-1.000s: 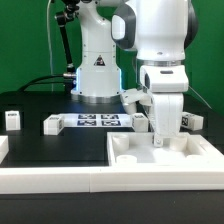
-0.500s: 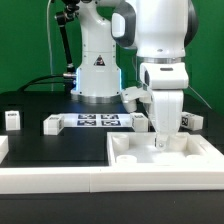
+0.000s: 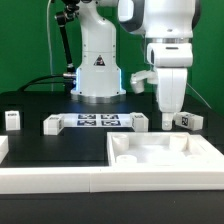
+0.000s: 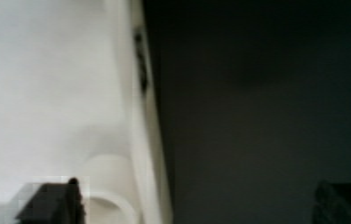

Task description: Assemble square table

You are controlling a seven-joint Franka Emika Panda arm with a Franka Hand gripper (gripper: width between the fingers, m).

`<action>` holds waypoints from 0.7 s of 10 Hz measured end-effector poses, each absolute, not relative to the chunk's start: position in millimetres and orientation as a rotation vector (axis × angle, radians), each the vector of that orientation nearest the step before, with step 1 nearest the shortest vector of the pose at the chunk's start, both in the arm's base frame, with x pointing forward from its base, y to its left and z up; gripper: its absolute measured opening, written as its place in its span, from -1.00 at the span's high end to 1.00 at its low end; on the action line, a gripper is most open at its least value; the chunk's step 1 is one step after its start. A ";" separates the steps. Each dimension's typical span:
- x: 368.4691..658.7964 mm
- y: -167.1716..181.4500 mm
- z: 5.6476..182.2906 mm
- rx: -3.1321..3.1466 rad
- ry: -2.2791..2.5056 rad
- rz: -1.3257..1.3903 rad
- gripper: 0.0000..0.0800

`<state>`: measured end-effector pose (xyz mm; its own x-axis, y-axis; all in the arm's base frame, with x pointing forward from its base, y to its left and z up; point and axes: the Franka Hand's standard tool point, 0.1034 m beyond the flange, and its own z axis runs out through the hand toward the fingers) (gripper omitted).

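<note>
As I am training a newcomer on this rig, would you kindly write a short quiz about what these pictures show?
1. True or false: the gripper holds something.
2. Where does the gripper hang?
A. above an edge of the tabletop
B. above the black surface at the exterior view's far left
C. down on the tabletop, touching it
3. Fill in: in the exterior view, between one leg and another leg lies the flat ____.

Key:
1. False: the jaws stand wide apart with nothing between them.
2. A
3. marker board
</note>
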<state>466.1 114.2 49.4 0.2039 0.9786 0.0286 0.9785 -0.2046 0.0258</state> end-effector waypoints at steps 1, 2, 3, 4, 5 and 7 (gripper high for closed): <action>459.2 127.8 52.2 2.497 1.903 0.076 -0.62; 457.6 135.9 52.6 2.490 1.909 0.093 -0.62; 458.3 132.1 52.0 2.488 1.911 0.089 -0.62; 458.4 131.4 51.9 2.505 1.889 0.089 -0.62; 458.2 132.0 51.8 2.512 1.881 0.089 -0.62; 457.1 132.6 51.2 2.590 1.781 0.095 -0.62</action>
